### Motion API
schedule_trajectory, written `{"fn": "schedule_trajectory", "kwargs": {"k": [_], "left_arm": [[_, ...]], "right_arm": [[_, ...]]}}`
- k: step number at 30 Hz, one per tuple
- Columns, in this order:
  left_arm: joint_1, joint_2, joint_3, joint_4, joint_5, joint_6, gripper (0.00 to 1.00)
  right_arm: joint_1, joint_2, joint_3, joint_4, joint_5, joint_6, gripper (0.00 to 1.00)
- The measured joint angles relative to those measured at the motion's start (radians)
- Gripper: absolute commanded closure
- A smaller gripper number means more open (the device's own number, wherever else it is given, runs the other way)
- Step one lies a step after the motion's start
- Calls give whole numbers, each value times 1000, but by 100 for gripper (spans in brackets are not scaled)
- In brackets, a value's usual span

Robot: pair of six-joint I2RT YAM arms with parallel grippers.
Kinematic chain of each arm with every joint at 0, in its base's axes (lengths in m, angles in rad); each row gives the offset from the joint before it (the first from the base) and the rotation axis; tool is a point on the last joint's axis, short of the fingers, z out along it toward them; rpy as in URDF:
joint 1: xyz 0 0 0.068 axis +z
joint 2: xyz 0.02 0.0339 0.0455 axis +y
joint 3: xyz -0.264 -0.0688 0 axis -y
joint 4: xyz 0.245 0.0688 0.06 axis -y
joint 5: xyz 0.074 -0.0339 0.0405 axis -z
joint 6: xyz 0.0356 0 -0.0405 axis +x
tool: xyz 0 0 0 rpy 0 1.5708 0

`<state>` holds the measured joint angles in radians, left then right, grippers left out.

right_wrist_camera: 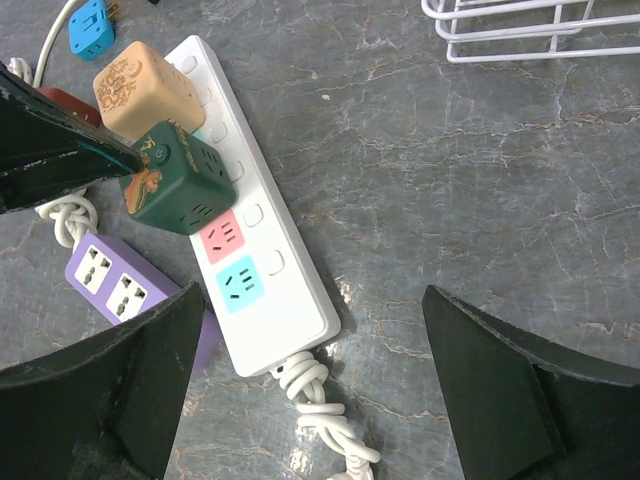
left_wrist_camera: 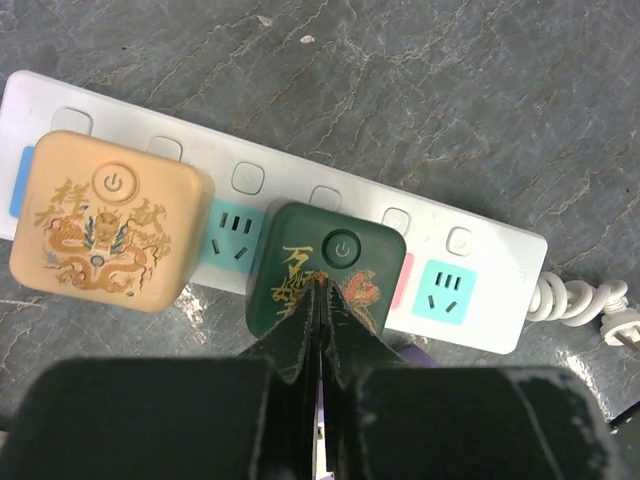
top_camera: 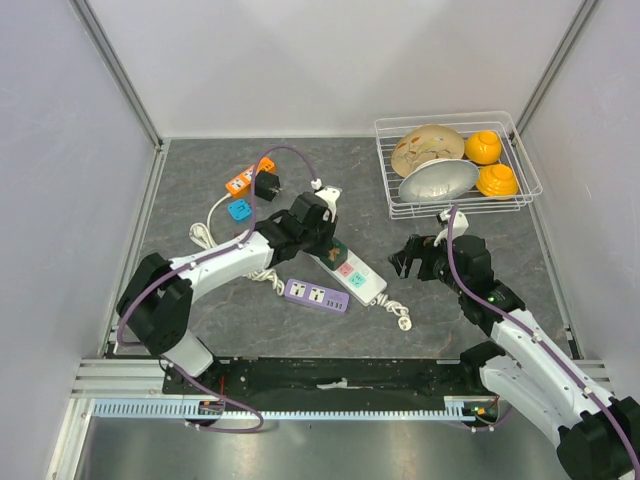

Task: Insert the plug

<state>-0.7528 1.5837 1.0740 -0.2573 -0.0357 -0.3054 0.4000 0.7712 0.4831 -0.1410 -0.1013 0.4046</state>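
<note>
Left wrist view: left gripper, jaws pinched together on nothing, tips pressing the green cube plug just beneath into the white power strip. It looks tilted, so I'd say it's not fully seated yet. Right gripper gapes wide.

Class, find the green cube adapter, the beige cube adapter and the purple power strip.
green cube adapter (left_wrist_camera: 340, 248): left wrist view, on its power button.
beige cube adapter (left_wrist_camera: 108, 222): left wrist view, middle of its top face.
purple power strip (top_camera: 316, 296): top external view, middle of its socket face.
</note>
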Motion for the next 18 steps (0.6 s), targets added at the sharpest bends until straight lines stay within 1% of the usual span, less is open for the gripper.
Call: {"fn": "schedule_trajectory", "kwargs": {"k": [11, 13, 14, 16, 17, 18], "left_arm": [[-5, 39, 34, 5, 6, -9, 97], [-7, 32, 26, 6, 0, -19, 88], [-7, 23, 23, 0, -1, -23, 75], [-8, 5, 19, -29, 0, -28, 64], [-8, -8, 19, -52, 0, -35, 51], [-7, -24, 21, -74, 1, -38, 44]], "right_arm": [[0, 0, 0, -10, -8, 0, 2], [0, 0, 0, -12, -11, -1, 2], [0, 1, 0, -11, -15, -1, 2], [0, 3, 0, -11, -26, -6, 2], [0, 6, 1, -12, -37, -11, 2], [0, 10, 3, -13, -43, -14, 2]]}}
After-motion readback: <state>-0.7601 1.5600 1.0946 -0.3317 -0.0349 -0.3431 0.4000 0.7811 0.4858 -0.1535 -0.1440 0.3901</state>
